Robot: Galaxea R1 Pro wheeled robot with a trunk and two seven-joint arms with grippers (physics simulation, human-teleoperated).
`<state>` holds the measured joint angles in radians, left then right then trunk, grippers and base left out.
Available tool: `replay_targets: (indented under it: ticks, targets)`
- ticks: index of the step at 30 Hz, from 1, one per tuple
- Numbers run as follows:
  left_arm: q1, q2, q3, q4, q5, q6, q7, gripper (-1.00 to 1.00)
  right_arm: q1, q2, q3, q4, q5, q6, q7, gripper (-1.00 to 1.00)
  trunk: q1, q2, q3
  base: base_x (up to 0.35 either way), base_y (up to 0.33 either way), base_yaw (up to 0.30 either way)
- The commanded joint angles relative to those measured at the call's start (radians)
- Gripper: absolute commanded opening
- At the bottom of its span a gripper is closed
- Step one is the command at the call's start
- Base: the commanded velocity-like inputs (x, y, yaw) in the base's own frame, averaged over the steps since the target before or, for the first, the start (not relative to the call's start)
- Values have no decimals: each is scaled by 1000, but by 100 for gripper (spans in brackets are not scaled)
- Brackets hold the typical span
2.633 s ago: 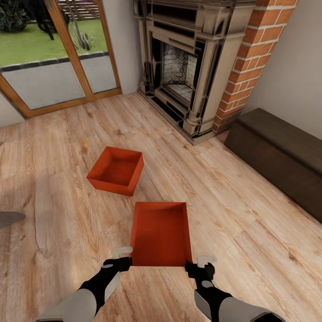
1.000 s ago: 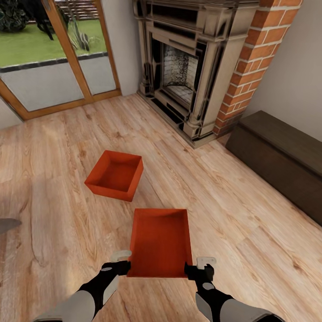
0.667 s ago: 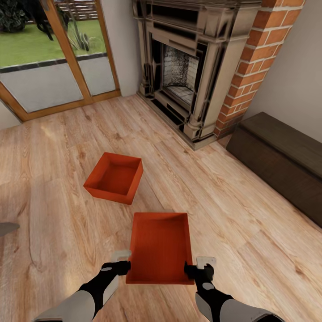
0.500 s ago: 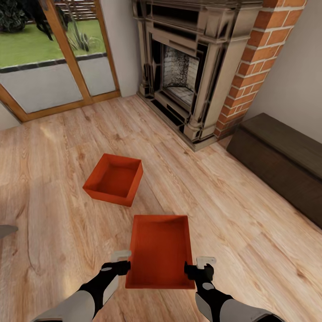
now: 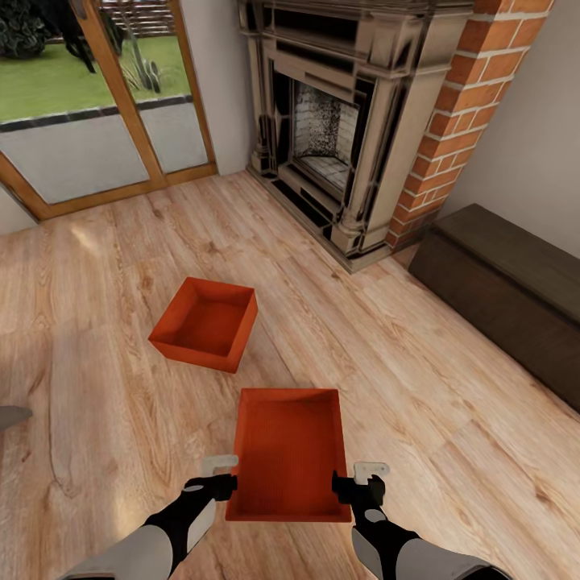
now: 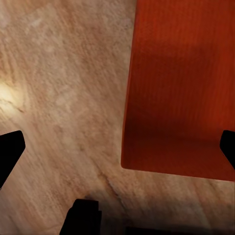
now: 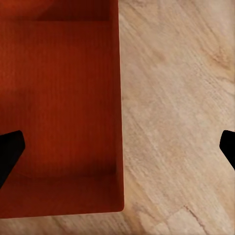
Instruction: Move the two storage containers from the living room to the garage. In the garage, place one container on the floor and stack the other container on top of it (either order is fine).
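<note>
Near container (image 5: 287, 451) shifted lower in head view than 2.6 s ago, resting unheld on floor between left gripper (image 5: 219, 475) and right gripper (image 5: 358, 478), each spread wide astride one side wall. Second container (image 5: 205, 323) resting on wood-plank floor (image 5: 419, 387) ahead, well apart.

wood-plank floor (image 5: 451, 403) | fireplace (image 5: 338, 121) | brick chimney (image 5: 459, 105) | glass doors (image 5: 89, 105) | dark bench (image 5: 507, 290)
</note>
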<state>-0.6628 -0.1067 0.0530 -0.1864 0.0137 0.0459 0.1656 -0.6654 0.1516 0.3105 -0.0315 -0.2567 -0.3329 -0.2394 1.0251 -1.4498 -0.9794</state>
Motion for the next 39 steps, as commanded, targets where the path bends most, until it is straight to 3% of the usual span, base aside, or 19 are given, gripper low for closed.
replay_targets:
  ticks: [1, 5, 39]
  targets:
    - [0, -1, 5, -2, 3, 5, 2, 100, 0, 0, 9, 1, -9, -3, -3, 100, 0, 0, -1, 0, 0, 0]
    - [0, -2, 7, -2, 6, 6, 3, 100, -1, 0, 9, 1, -9, -3, -3, 100, 0, 0, -1, 0, 0, 0]
    - [0, -2, 8, -2, 6, 8, 3, 100, -1, 0, 7, 1, -18, -3, -3, 100, 130, -238, -107, 0, 0, 0]
